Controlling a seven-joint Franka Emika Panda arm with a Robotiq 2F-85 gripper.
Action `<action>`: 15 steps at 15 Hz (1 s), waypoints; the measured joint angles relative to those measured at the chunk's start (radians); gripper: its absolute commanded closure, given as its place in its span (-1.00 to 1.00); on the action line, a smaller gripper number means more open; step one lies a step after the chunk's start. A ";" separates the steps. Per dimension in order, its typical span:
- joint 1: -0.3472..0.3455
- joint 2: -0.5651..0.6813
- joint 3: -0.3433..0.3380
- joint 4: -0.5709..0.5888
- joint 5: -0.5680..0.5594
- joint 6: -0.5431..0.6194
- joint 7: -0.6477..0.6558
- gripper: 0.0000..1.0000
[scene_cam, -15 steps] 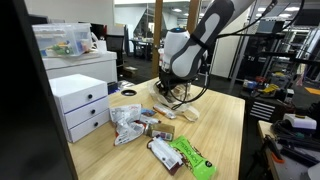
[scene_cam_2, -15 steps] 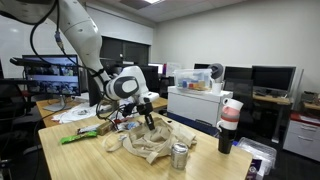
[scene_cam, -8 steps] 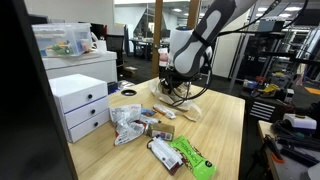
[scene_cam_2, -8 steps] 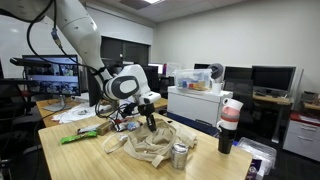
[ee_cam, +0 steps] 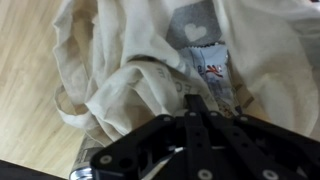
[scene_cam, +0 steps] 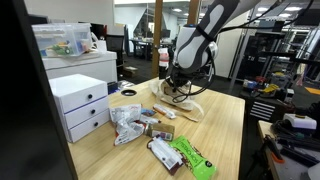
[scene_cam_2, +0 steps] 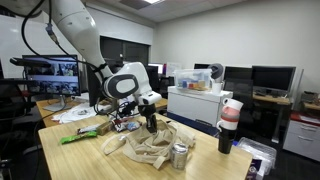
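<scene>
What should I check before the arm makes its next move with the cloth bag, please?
1. Gripper shut on the cloth bag: ok; the fabric peaks up to it.
2. How much fabric the fingers hold: cannot tell; the wrist view shows only folds and a packet.
3. Can clear of the bag: cannot tell; it stands close at the bag's edge.
4. Snack packets clear of the bag: no; one lies among its folds.
5. Table room around the bag: ok; bare wood beside it.
</scene>
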 measured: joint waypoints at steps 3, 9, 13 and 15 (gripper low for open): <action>-0.015 -0.001 -0.016 -0.003 0.028 0.000 0.009 1.00; -0.045 0.003 -0.052 -0.013 0.054 -0.003 0.068 1.00; -0.053 0.008 -0.059 -0.013 0.054 -0.004 0.109 1.00; -0.052 0.006 -0.055 -0.013 0.054 -0.004 0.117 1.00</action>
